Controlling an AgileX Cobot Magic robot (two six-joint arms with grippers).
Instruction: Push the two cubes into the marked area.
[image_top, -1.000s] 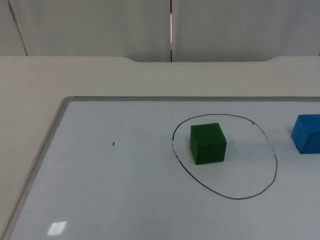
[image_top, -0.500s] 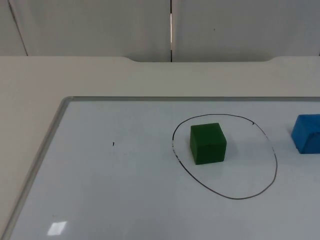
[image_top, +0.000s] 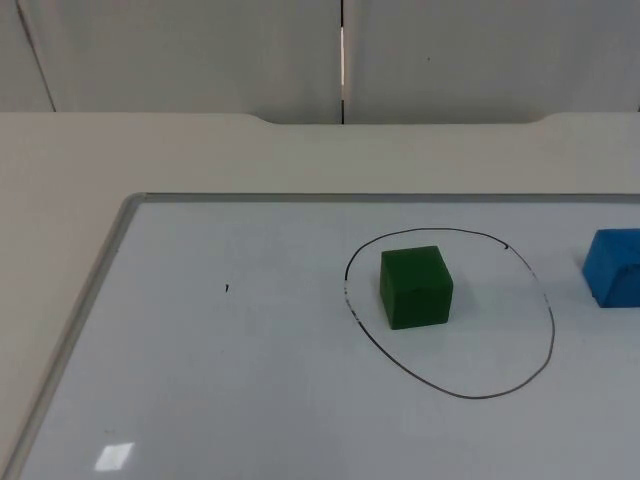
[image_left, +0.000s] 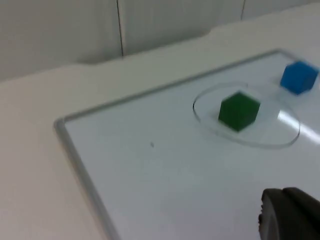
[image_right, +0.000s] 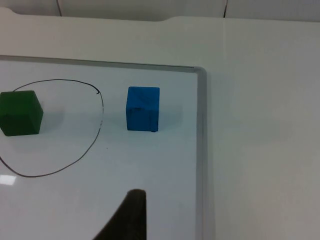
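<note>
Cream table (image_top: 60, 160) carrying a whiteboard (image_top: 200, 380) with a hand-drawn black oval (image_top: 551, 330). Green cube (image_top: 415, 287) inside the oval, toward its left; blue cube (image_top: 615, 267) outside, right of it, near the board's right frame. Jaws of left and right grippers: left shut, right cannot tell

From your left wrist camera you have a green cube (image_left: 239, 111) sitting inside the hand-drawn oval outline (image_left: 247, 121) on the whiteboard (image_left: 165, 180), toward the oval's far side and clear of the line. A blue cube (image_left: 298, 77) stands outside the oval, well apart from the green one and near the whiteboard's far edge. You also have the board's grey metal frame (image_left: 80, 160) with one rounded corner, a small dark speck (image_left: 152, 145) on the white surface, the beige table top (image_left: 35, 165) around the board, and one black fingertip (image_left: 290, 214) of the left gripper.
</note>
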